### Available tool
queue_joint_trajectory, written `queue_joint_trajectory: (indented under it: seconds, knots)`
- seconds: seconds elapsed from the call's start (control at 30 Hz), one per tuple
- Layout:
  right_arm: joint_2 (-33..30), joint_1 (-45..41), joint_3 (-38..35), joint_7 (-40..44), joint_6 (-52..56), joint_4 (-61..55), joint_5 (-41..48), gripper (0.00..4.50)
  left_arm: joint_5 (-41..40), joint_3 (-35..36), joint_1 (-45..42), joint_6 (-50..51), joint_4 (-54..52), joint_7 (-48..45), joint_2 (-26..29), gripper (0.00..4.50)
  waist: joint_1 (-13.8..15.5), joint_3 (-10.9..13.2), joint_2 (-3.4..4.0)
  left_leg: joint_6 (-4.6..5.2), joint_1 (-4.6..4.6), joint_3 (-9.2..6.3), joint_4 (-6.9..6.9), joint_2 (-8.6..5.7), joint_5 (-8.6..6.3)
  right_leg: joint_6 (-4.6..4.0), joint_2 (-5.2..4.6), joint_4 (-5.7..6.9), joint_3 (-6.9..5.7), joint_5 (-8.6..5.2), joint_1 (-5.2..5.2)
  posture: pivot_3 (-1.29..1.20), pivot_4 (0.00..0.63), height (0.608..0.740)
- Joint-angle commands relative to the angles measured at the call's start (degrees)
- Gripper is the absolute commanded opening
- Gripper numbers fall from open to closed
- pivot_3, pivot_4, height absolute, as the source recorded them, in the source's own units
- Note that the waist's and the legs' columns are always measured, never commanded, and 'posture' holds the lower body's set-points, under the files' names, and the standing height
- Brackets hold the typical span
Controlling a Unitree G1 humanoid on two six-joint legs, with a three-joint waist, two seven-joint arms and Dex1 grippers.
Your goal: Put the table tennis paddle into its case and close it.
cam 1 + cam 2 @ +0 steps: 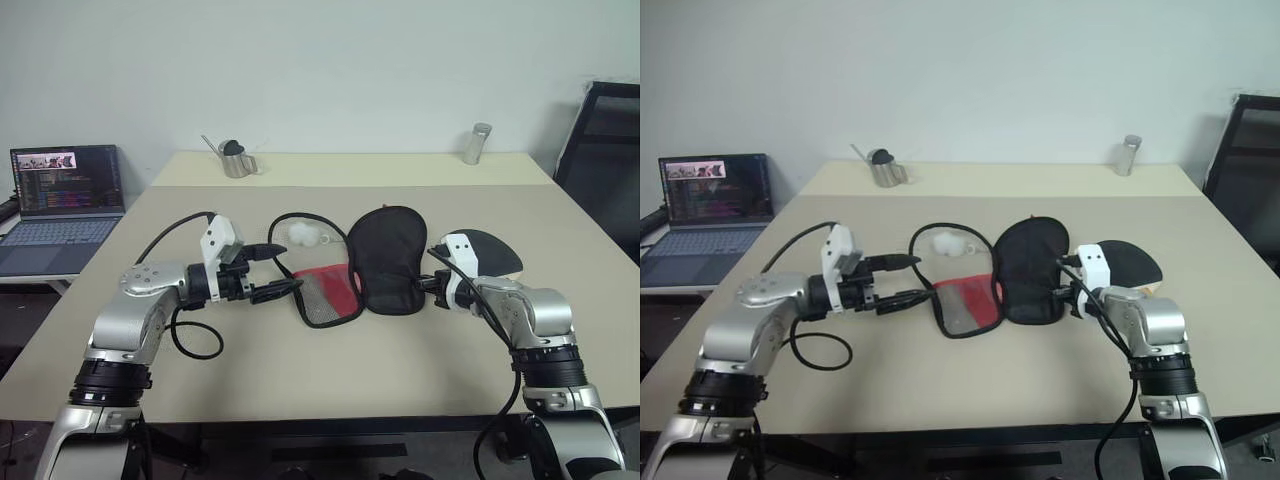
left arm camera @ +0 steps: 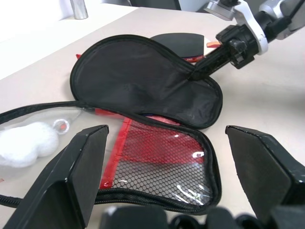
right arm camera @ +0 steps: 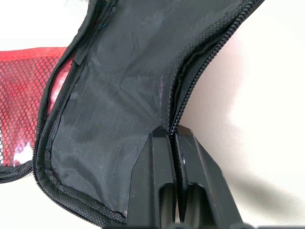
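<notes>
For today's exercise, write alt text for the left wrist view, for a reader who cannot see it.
An opened black paddle case lies flat on a beige table, its red mesh-pocket half nearest, between the left gripper's two spread black fingers. The right gripper pinches the black flap's far edge, with the table tennis paddle lying behind it.

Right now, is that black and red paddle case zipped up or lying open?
Open. The case lies spread on the table, its black flap folded back, the red mesh-pocket half exposed. The right claw pinches the flap's zipper edge.
</notes>
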Motion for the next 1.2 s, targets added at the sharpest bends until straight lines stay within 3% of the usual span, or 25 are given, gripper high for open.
queue_joint_trajectory:
  seconds: [0.03, 0.1, 0.2, 0.47, 0.57, 0.7, 0.9, 1.2]
  knots:
    - [-0.56, -0.74, -1.94, 0.25, 0.83, -1.18, 1.32, 0.05, 0.17, 0.05, -1.61, -1.29, -0.43, -0.52, -0.24, 4.31, 0.00, 0.00, 0.00, 0.00, 0.00, 0.00, 0.00, 0.00, 0.00, 0.00, 0.00, 0.00, 0.00, 0.00, 0.00, 0.00, 0.150, 0.740]
    - [-0.08, -1.27, -3.33, -0.54, 0.70, -0.13, 1.43, 0.05, 0.28, -0.01, -1.70, -1.32, -0.41, -0.54, -0.43, 4.31, 0.00, 0.00, 0.00, 0.00, -0.01, 0.00, 0.00, 0.00, 0.00, 0.00, 0.00, 0.00, 0.00, 0.00, 0.00, 0.00, 0.150, 0.740]
    - [0.06, -1.61, -4.25, -0.99, 0.96, 0.10, 1.84, 0.67, 0.24, 0.08, -1.69, -1.25, -0.57, -0.56, -0.66, 4.31, 0.01, 0.00, 0.00, 0.00, -0.01, 0.00, 0.00, 0.00, 0.00, 0.00, 0.00, 0.00, -0.01, 0.00, 0.00, 0.00, 0.150, 0.740]
    - [-2.27, -0.19, -3.72, 0.15, 2.05, -4.38, 2.63, 3.31, -0.51, 0.28, -1.20, -0.69, -1.97, -1.22, -1.04, 4.31, -0.01, 0.01, 0.01, 0.00, -0.01, 0.00, 0.01, 0.00, 0.00, 0.00, 0.00, 0.01, -0.01, 0.00, 0.00, 0.00, 0.150, 0.740]
    - [-5.66, 1.90, -5.46, 3.35, 2.99, -12.06, 5.68, 4.33, -0.82, 0.31, -1.07, -0.18, -3.15, -1.12, -1.31, 4.31, 0.11, 0.01, 0.01, 0.00, -0.05, -0.01, 0.01, -0.01, 0.00, 0.00, -0.01, -0.01, 0.00, 0.00, 0.00, 0.00, 0.150, 0.740]
    - [-11.64, 4.67, -7.41, 6.07, 0.55, -14.92, 6.03, 4.43, -1.09, 0.07, -1.09, 0.27, -4.10, -1.03, -1.83, 4.31, 0.17, 0.01, 0.00, 0.00, -0.11, -0.04, 0.03, -0.02, 0.00, 0.01, -0.01, -0.08, -0.04, 0.00, 0.00, 0.00, 0.150, 0.740]
    - [-19.65, 7.97, -9.32, 5.83, -6.98, -6.30, 1.34, 4.43, -0.69, -1.52, -3.31, -0.09, -3.22, -2.03, -3.19, 4.31, 0.46, 0.01, -0.02, 0.00, -0.11, -0.01, 0.08, -0.04, 0.00, 0.01, -0.02, -0.08, -0.11, 0.00, 0.03, 0.00, 0.150, 0.740]
    - [-20.45, 9.62, -8.34, 6.85, -12.99, 5.57, -1.19, 4.43, 0.26, -4.28, -7.19, -0.71, -1.12, -3.07, -5.41, 4.31, 0.23, 0.02, -0.02, 0.01, -0.09, 0.06, 0.09, -0.04, 0.01, 0.02, -0.01, -0.03, -0.09, 0.01, 0.03, 0.00, 0.150, 0.740]
